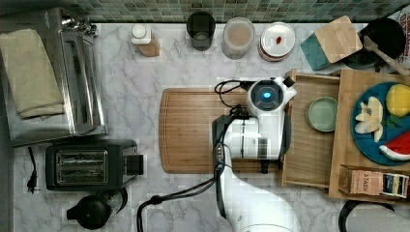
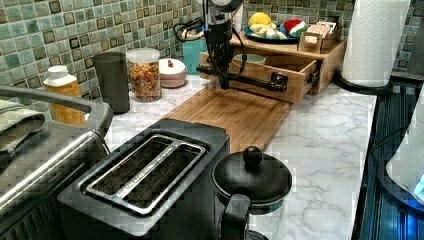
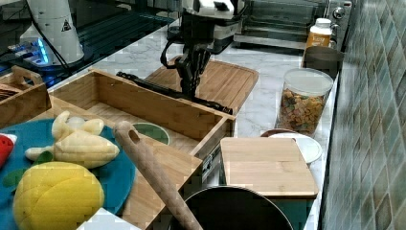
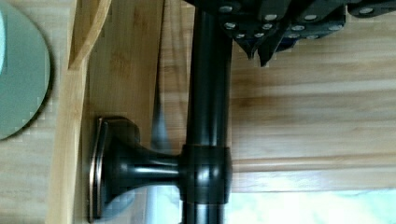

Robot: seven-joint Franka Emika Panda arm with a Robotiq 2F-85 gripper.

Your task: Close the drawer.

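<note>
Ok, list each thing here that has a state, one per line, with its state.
drawer: pulled open, a green dish inside.
handle: hand down at the bar.
cereal jar: lid on.
toaster: slots empty.
kettle: lid on.
orange bottle: capped.
dark cup: upright, uncovered.
</note>
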